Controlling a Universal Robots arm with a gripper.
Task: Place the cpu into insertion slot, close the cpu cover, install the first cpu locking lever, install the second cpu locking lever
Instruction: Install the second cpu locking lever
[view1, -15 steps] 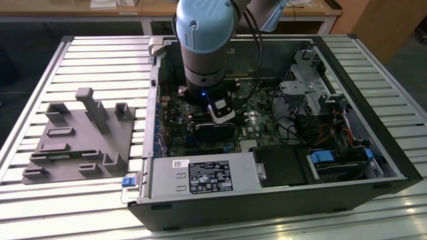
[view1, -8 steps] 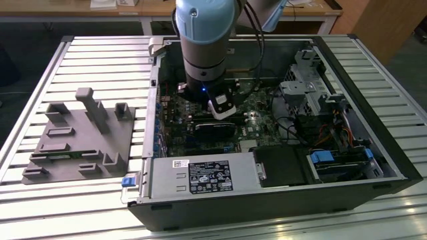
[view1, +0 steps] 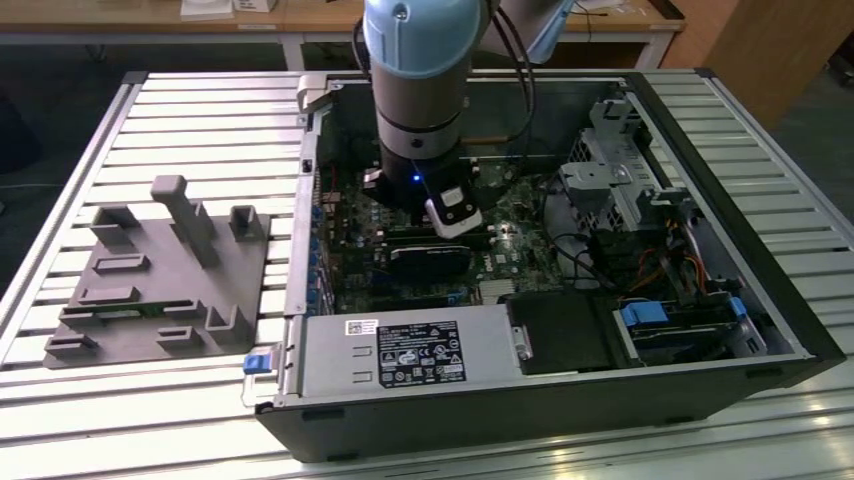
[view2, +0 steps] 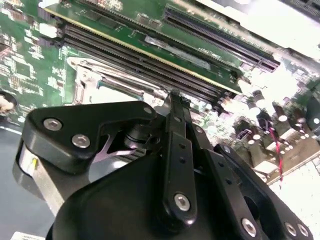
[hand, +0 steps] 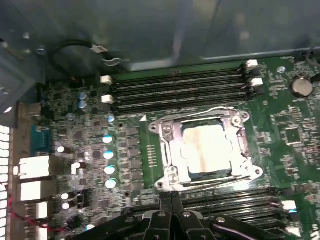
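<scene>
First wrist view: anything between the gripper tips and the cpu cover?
In the first wrist view, the gripper sits just off the cpu cover. Between them run thin wire levers along the socket edge.

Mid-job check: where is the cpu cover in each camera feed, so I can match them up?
Exterior view: the arm stands in front of that patch of the motherboard.
First wrist view: the cpu cover frames the pale cpu, just beyond the tool.
Second wrist view: the cover's silvery frame peeks out past the tool.
Shared landmark: the long black memory slots beside it.
</scene>
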